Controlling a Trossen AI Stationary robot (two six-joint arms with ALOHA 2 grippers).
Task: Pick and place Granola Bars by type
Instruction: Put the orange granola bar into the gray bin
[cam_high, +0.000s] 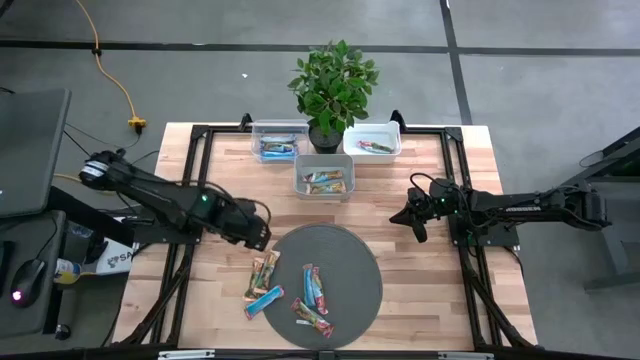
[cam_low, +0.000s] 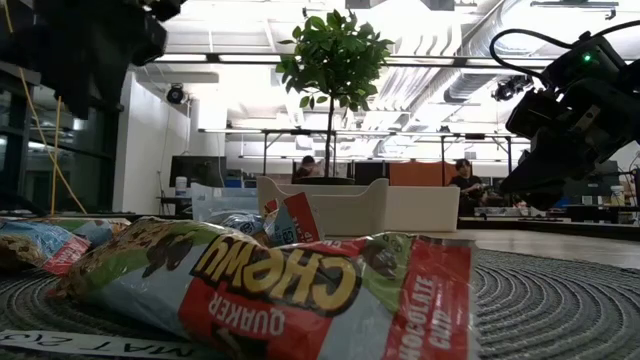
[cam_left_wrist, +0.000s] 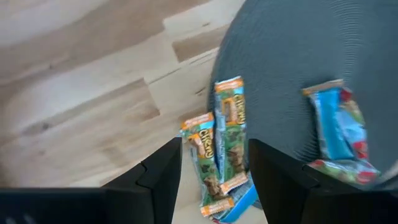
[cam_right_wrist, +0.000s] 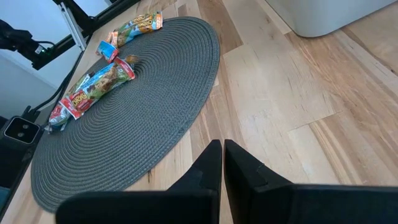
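My left gripper (cam_left_wrist: 211, 180) is partly open, hovering right above two yellow-brown granola bars (cam_left_wrist: 221, 146) at the mat (cam_high: 355, 262) edge. Right gripper (cam_right_wrist: 222, 165) is pressed together, off beside the mat.

You get even, bright overhead light on the worktop (cam_high: 430, 290), with only soft shadows. In the low view, ceiling lights (cam_low: 400, 60) glare white, the potted plant (cam_low: 330, 60) is backlit and the near bar (cam_low: 290, 285) looms soft. Your left wrist view is smeared with blur; the right wrist view stays crisp.
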